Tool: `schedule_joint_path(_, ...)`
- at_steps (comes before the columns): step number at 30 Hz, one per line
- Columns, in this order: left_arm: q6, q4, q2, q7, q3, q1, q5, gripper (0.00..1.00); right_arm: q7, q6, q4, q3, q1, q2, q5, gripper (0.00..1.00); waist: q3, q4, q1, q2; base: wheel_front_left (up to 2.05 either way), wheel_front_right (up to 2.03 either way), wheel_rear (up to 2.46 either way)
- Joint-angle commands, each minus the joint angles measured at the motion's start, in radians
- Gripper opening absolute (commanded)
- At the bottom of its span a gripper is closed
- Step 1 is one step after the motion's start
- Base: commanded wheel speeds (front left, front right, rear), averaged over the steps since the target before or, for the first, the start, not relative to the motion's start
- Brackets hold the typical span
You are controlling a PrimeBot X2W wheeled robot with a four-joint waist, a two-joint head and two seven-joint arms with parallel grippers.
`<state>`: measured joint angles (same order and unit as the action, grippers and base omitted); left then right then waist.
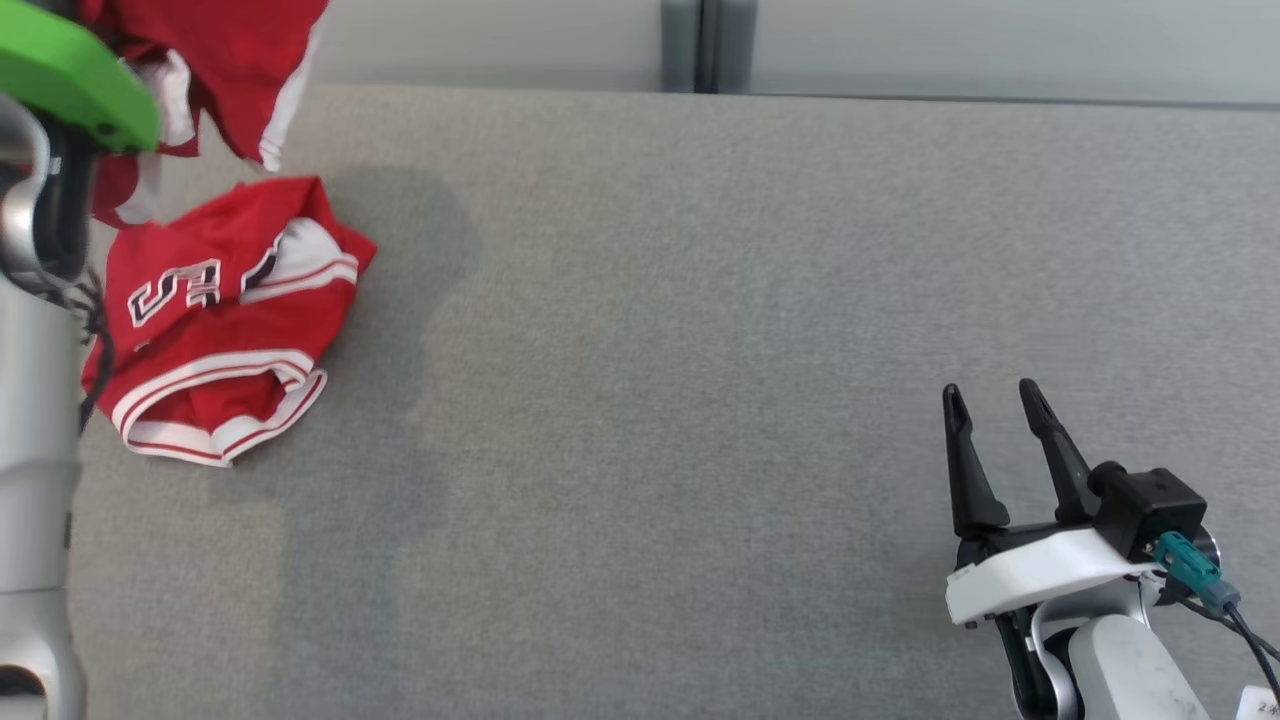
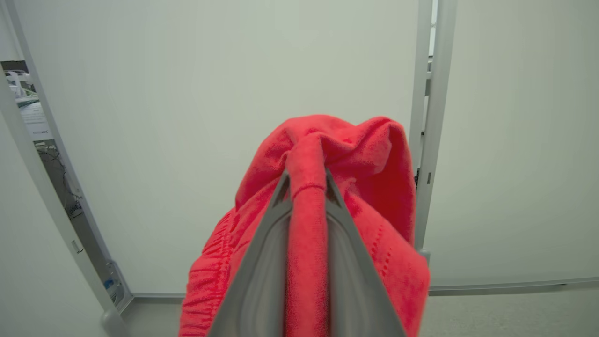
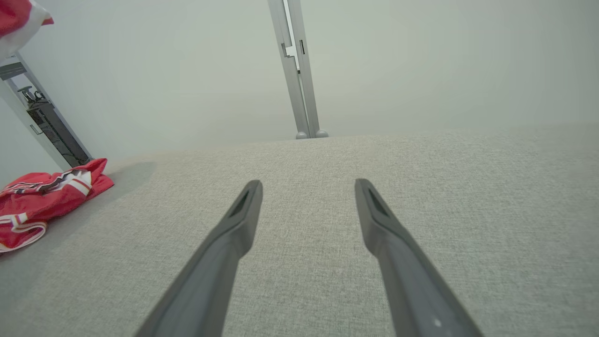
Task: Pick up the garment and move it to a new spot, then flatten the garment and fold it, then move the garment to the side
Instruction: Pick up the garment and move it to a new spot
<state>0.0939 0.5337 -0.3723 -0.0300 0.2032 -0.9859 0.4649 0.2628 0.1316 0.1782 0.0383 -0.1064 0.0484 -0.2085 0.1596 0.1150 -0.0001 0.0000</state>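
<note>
Left wrist view gives you the grip itself: the left gripper (image 2: 306,179) is clamped on a bunched fold of the red garment (image 2: 369,159). The cloth is squeezed between the two grey fingers (image 2: 262,271) and spills over both sides of them, with a pale wall panel (image 2: 187,117) behind.

Head view adds what that close shot cannot. The garment (image 1: 215,320) is a red jersey with white trim. It hangs lifted at the far left. A separate red jersey with white lettering lies crumpled on the grey table (image 1: 700,350) at the left edge, beside the silver left forearm (image 1: 35,470) and below a green cover (image 1: 70,80). You cannot see all of either garment, since the arm stands in front.

At the near right, the right gripper (image 1: 990,392) has its fingers spread wide and holds nothing, well apart from the garment. Right wrist view confirms those parted fingers low over the table and shows the jersey heap (image 3: 42,201) at its left edge, with a grey post (image 3: 299,70) beyond the far edge.
</note>
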Motion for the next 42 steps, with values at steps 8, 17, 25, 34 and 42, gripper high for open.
schedule_joint_path(8, 0.003, -0.204, 0.122, -0.032, 0.092, 0.095, 0.031, 0.0, 0.003, -0.002, -0.014, -0.039, 0.02, 0.003, 0.028, 1.0, -0.071, -0.225, 0.0001, 0.0, 0.0, 0.0, 0.0)
schedule_joint_path(17, -0.015, -0.163, 0.234, 0.036, 0.206, 0.22, -0.005, 0.0, 0.003, -0.002, -0.031, -0.042, -0.005, 0.003, 0.026, 1.0, 0.003, -0.404, 0.0001, 0.0, 0.0, 0.0, 0.0)
schedule_joint_path(25, 0.001, 0.081, 0.271, 0.131, 0.334, 0.297, -0.079, 0.0, 0.003, -0.002, -0.041, -0.033, -0.02, 0.002, -0.006, 1.0, 0.062, -0.476, 0.0001, 0.0, 0.0, 0.0, 0.0)
schedule_joint_path(34, 0.011, 0.26, 0.314, 0.236, 0.376, 0.296, -0.033, 1.0, 0.003, -0.002, -0.047, -0.066, -0.007, 0.003, -0.003, 1.0, 0.054, -0.396, 0.0001, 0.0, 0.0, 0.0, 0.0)
schedule_joint_path(42, -0.002, 0.132, 0.319, 0.295, 0.328, 0.388, 0.035, 1.0, 0.003, -0.002, -0.057, -0.129, 0.025, 0.003, 0.017, 1.0, -0.022, -0.255, 0.0001, 0.0, 0.0, 0.0, 0.0)
